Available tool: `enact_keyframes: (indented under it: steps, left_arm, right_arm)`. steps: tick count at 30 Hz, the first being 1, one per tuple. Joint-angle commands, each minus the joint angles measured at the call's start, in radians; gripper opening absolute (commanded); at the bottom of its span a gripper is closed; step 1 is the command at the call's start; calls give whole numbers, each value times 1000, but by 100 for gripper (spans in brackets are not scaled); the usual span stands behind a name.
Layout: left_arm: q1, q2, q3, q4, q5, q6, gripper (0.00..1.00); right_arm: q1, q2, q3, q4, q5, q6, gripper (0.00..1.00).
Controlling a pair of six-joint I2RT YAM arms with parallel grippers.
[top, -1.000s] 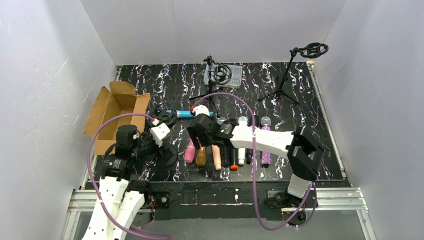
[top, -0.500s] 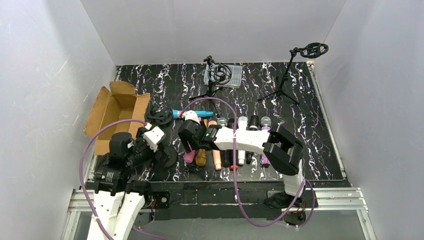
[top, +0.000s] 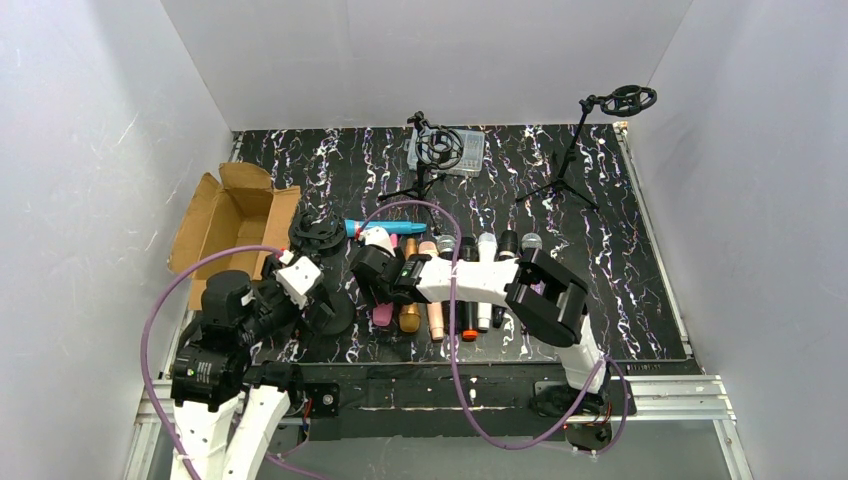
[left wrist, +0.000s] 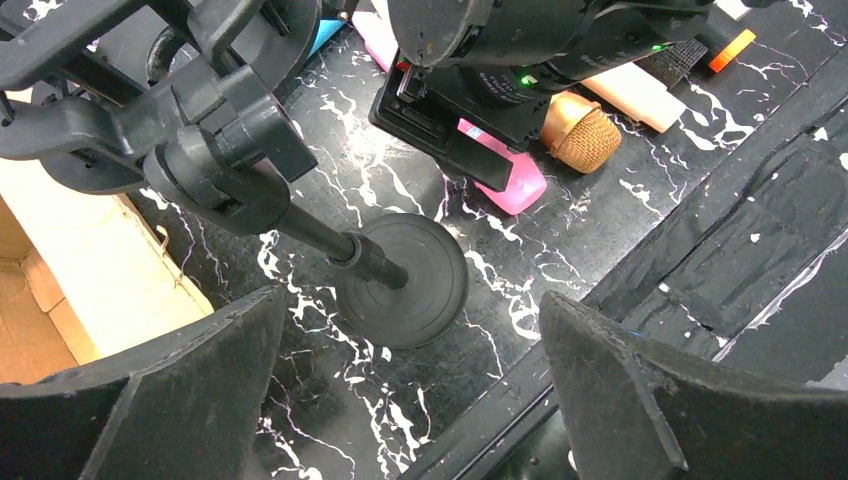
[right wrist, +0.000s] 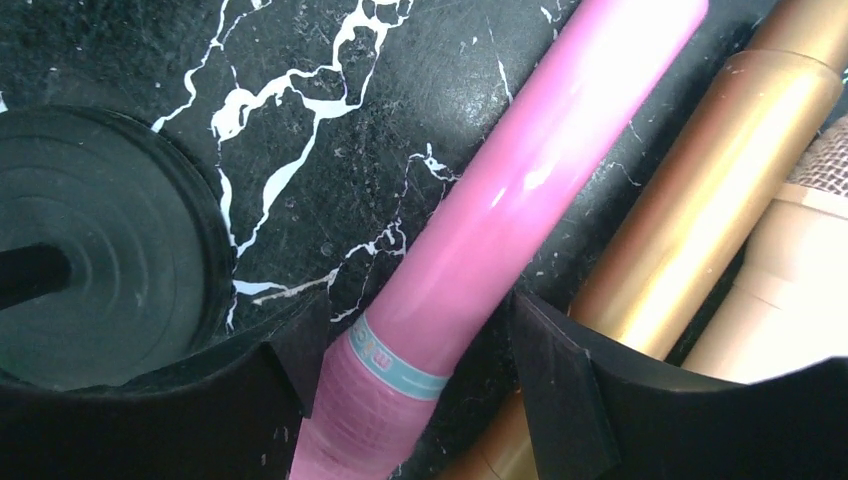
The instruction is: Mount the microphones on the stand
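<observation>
Pink microphone (right wrist: 500,230): what crowds it?

Gold microphone (right wrist: 690,200) lies just beside it on the right of the wrist view, with the peach microphone (right wrist: 790,290) beyond that. The round base of the stand (right wrist: 90,250) sits at the left edge, apart from it. From above, a cardboard box (top: 232,215) is at the left of the tabletop (top: 620,290), and a teal-blue microphone (top: 385,227) lies crosswise above the row.

Which way does it point?

It lies flat at the left end of the row. Its long axis runs lower left to upper right in the wrist view, grille head at the lower left. From above, the head is toward the bottom of the frame.

And the claws?

Right claw (right wrist: 412,345) is spread wide, one finger on either side of the pink body, not closed on it. Left claw (left wrist: 410,300) gapes and holds nothing, the stand's base showing between its fingers.

Changed since a second ago?

Right arm has slid left along the row and its elbow has folded in, now covering the body of the purple microphone (top: 530,241). Left arm has drawn back toward the lower left.
</observation>
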Motion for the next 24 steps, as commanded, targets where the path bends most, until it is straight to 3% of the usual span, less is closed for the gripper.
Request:
enact_keyframes:
  steps: [1, 11, 24]
  left_arm:
    - [2, -9, 51, -33, 7, 8, 98]
    - [1, 32, 184, -38, 89, 10, 98]
    - [1, -13, 269, -36, 232, 237, 98]
  right_arm:
    - [7, 45, 53, -45, 19, 22, 73]
    - [31, 9, 61, -80, 31, 77, 53]
    - [70, -401, -65, -125, 68, 136, 13]
